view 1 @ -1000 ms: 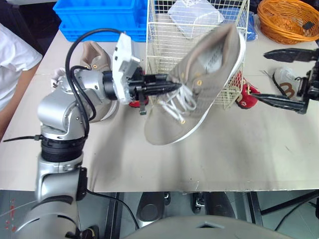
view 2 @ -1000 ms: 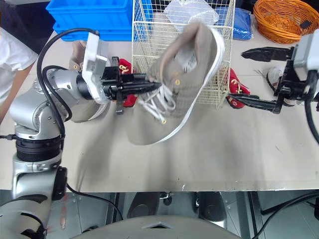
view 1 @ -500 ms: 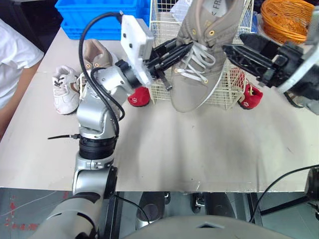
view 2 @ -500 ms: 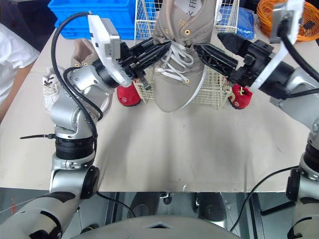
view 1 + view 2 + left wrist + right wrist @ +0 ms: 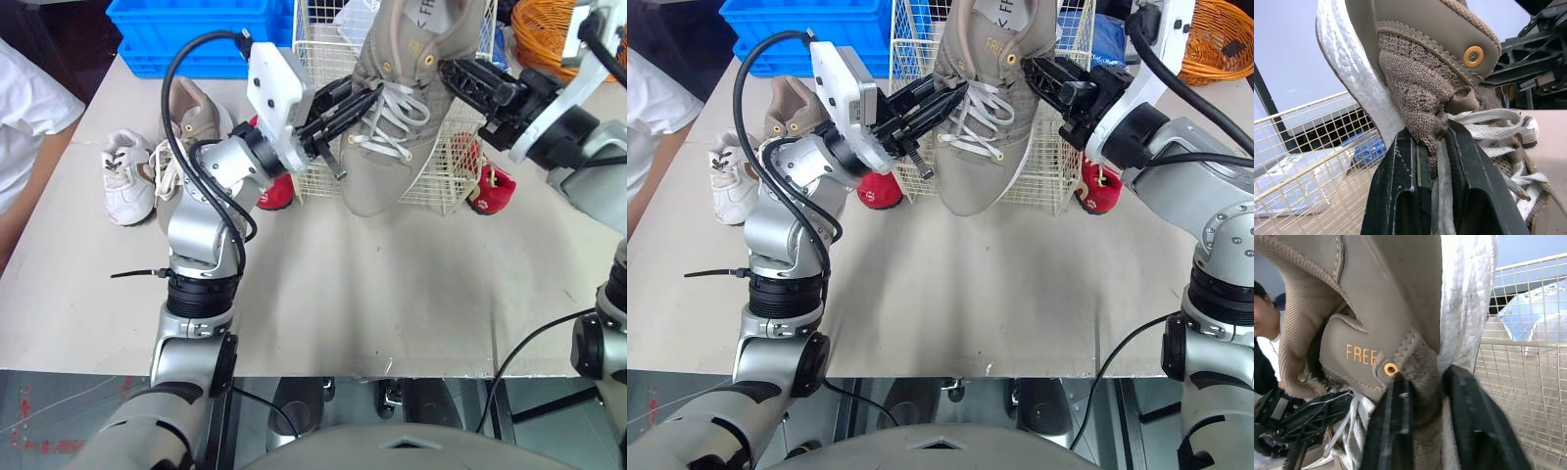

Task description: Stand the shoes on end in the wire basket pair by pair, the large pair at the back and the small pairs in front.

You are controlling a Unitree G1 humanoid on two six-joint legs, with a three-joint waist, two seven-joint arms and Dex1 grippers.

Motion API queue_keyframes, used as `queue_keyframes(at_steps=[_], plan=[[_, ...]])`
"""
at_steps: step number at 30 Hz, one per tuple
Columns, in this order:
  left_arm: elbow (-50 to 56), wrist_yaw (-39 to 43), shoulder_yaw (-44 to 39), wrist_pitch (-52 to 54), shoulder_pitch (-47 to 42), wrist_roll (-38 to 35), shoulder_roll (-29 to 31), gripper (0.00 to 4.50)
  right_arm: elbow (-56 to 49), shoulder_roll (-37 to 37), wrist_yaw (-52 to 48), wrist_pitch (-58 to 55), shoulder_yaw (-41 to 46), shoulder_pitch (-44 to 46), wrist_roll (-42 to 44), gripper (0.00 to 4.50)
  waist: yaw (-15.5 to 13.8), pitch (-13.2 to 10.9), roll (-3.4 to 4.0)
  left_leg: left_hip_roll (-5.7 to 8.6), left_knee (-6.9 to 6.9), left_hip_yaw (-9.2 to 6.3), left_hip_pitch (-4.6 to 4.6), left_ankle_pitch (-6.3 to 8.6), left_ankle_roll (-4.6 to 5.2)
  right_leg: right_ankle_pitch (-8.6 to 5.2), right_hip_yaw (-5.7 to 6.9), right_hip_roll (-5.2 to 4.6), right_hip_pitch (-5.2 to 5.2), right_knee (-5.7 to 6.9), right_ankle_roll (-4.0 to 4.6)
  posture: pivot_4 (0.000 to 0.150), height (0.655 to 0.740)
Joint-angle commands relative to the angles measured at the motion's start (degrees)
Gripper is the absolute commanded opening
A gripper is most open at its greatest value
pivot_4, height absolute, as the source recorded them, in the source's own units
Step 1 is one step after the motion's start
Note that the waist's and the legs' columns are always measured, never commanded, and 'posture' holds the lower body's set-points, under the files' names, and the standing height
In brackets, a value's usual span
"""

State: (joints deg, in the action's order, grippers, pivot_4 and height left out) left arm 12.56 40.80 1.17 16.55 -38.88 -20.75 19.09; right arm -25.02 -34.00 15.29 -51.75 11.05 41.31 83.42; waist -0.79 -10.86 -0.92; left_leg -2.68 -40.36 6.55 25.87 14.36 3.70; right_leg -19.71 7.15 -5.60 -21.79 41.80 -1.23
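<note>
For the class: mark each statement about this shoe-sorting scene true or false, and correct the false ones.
1. The left gripper and the right gripper are both shut on the large taupe lace-up shoe. True.
2. That shoe lies flat on the table. False: it is held up off the table, at the white wire basket.
3. A small red shoe lies at the basket's left side and a second red shoe at its right. True.
4. The small white sneaker stands inside the basket. False: it lies on the table to the robot's left, near a second taupe shoe.
</note>
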Motion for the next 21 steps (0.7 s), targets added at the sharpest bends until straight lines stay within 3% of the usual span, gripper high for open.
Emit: queue_keyframes(at_steps=[1, 9, 12, 21], plan=[[2.76, 0.45, -0.90, 2.03, -1.69, -4.16, -0.42, 1.20, -3.70, 0.16, 0.32, 1.91, 0.70, 2.74, 2.94, 0.01, 0.02, 0.00, 0.00, 0.00, 0.00, 0.00, 0.00, 0.00, 0.00, 0.00, 0.00, 0.00, 0.00, 0.00, 0.00, 0.150, 0.6860], [3.02, 2.91, -3.79, 5.80, -2.35, -10.69, 1.97, 4.38, -1.55, -0.94, 0.67, 6.10, 5.09, 5.09, 5.47, 0.01, 0.03, -0.01, 0.01, 0.00, 0.00, 0.00, 0.00, 0.00, 0.00, 0.00, 0.00, 0.00, 0.00, 0.00, 0.00, 0.150, 0.6860], [3.50, 3.29, -5.64, 7.83, -2.49, -13.56, 3.69, 4.38, 1.63, -0.94, -1.21, 9.58, 6.69, 8.76, 1.17, 0.01, 0.27, -0.01, 0.02, 0.00, 0.00, 0.02, 0.00, 0.00, 0.00, 0.00, -0.04, 0.01, -0.03, 0.02, 0.00, 0.150, 0.6860], [7.34, 5.18, -9.16, 20.61, -1.84, -22.83, 14.27, 4.38, 17.81, 3.91, -22.05, 31.69, 3.47, 18.87, -27.77, 0.01, 0.32, -0.01, 0.04, 0.02, 0.04, 0.03, -0.02, 0.00, 0.00, 0.00, -0.05, 0.01, -0.04, -0.02, -0.01, 0.150, 0.6860]])
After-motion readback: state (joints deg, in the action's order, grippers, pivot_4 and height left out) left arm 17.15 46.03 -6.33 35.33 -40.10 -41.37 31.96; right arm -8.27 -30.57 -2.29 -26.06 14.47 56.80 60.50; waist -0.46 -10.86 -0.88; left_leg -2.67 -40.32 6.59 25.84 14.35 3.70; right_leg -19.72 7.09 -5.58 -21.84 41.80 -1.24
